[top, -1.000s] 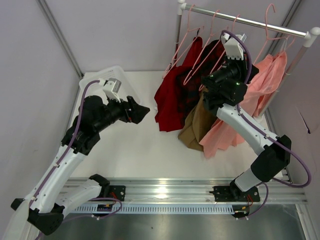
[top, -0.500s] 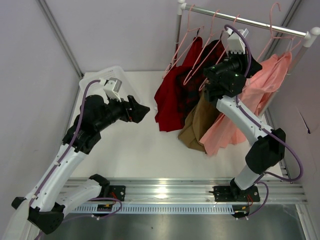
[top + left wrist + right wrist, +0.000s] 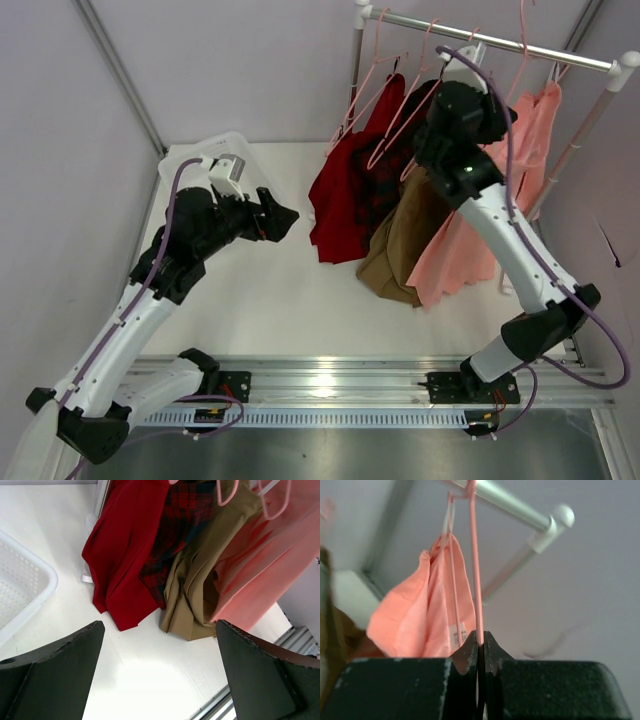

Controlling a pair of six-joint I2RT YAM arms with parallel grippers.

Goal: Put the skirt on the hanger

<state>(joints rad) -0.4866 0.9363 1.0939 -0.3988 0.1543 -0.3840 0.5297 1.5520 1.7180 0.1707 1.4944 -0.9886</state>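
Right wrist: hanger [image 3: 475, 587] between closed jaws

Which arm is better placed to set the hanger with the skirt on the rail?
Right. The right gripper is shut on the hanger, carrying the skirt, up at the rail. The left gripper is open, empty, far away.

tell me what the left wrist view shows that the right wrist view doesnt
Only the left wrist view: the open left gripper above the white table, a white basket, and the dark red garment, plaid garment and tan-brown garment.
Only the right wrist view: the silver rail and the right gripper, shut on the thin pink wire of the hanger.
Both: the salmon-pink skirt, hanging.
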